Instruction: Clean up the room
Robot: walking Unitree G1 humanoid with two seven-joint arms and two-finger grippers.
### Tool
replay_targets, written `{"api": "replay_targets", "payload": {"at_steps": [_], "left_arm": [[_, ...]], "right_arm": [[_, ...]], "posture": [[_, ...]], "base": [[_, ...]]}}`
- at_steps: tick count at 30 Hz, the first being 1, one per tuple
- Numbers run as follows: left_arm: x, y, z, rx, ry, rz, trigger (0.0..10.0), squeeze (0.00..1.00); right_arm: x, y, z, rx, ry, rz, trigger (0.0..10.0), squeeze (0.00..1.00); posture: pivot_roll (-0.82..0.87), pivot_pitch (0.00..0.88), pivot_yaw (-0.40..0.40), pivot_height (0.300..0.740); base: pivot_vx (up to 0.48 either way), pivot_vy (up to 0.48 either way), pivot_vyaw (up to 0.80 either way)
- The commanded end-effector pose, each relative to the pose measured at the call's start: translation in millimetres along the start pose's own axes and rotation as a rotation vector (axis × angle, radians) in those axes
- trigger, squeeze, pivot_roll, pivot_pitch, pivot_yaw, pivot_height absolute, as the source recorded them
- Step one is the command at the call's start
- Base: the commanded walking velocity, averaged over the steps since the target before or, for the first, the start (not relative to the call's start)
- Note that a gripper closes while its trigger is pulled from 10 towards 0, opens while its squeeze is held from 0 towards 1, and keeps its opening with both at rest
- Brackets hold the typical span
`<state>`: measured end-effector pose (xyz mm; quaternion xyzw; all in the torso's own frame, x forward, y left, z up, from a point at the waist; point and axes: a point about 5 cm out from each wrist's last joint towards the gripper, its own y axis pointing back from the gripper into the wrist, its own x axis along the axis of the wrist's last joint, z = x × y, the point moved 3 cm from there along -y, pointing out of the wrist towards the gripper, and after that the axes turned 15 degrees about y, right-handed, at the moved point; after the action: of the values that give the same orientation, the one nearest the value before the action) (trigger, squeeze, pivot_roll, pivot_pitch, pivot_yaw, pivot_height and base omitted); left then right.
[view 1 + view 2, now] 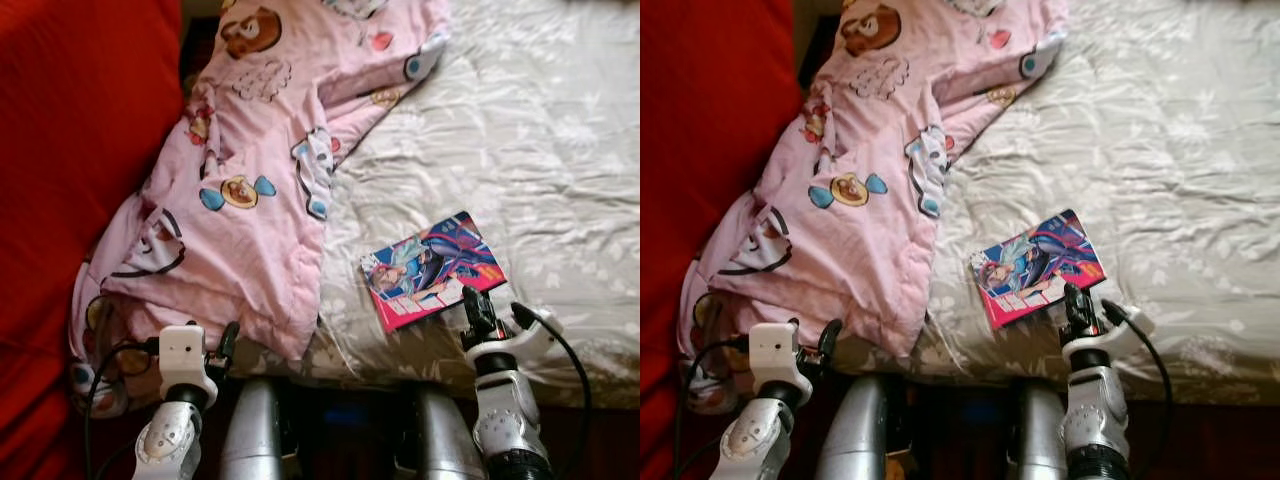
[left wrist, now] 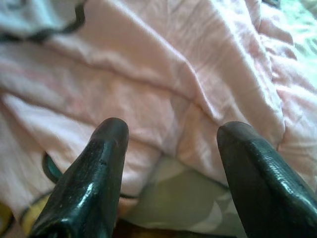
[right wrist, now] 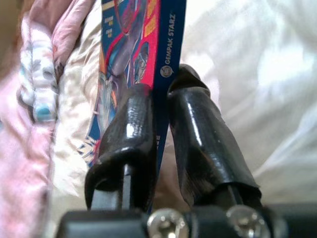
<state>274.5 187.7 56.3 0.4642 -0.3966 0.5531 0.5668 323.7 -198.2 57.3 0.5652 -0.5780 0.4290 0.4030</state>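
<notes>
A colourful comic book (image 1: 432,268) is held tilted up near the front edge of the bed, over the pale leaf-patterned sheet (image 1: 520,140). My right gripper (image 1: 478,308) is shut on the comic book's near edge; in the right wrist view its two black fingers (image 3: 198,134) pinch the book's blue spine (image 3: 171,54). A rumpled pink cartoon-print blanket (image 1: 260,170) covers the bed's left side and hangs over the front corner. My left gripper (image 1: 228,345) hovers open just before the blanket's hanging edge (image 2: 163,99), with nothing between its fingers (image 2: 94,173).
A large red cushion or headboard (image 1: 70,150) runs along the left of the bed. The bed's front edge (image 1: 400,372) is right against my body. The right part of the sheet lies bare.
</notes>
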Motion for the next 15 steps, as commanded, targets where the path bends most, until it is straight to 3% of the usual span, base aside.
{"api": "replay_targets", "payload": {"at_steps": [1,3,7,10,15], "left_arm": [[-16.0,8.2,-12.7,0.062,0.008,-0.045,10.0,0.00],[-22.4,7.7,-14.7,0.094,0.037,-0.048,10.0,0.00],[-25.5,3.9,-13.3,0.106,0.055,-0.041,10.0,0.00],[-29.4,1.2,-11.9,0.109,0.059,-0.044,10.0,0.00],[-39.8,3.2,-15.4,0.133,0.072,-0.069,10.0,0.00]], "right_arm": [[4.6,6.4,-0.2,0.016,0.163,-0.009,10.0,0.00],[24.7,8.5,2.2,-0.022,0.217,0.054,10.0,0.00],[43.8,8.0,-1.4,-0.043,0.299,0.104,10.0,0.00],[43.4,7.3,-9.6,-0.012,0.353,0.094,10.0,0.00],[34.0,8.4,-8.7,-0.026,0.352,0.059,10.0,0.00]], "posture": [[-0.02,0.240,0.007,0.615],[-0.03,0.217,-0.010,0.615],[-0.04,0.200,-0.022,0.629],[-0.04,0.180,-0.032,0.649],[-0.04,0.150,-0.036,0.674]], "base": [[0.000,0.000,0.00],[0.000,0.000,0.00],[0.000,0.000,0.00],[0.000,0.000,0.00],[0.000,0.000,0.00]]}}
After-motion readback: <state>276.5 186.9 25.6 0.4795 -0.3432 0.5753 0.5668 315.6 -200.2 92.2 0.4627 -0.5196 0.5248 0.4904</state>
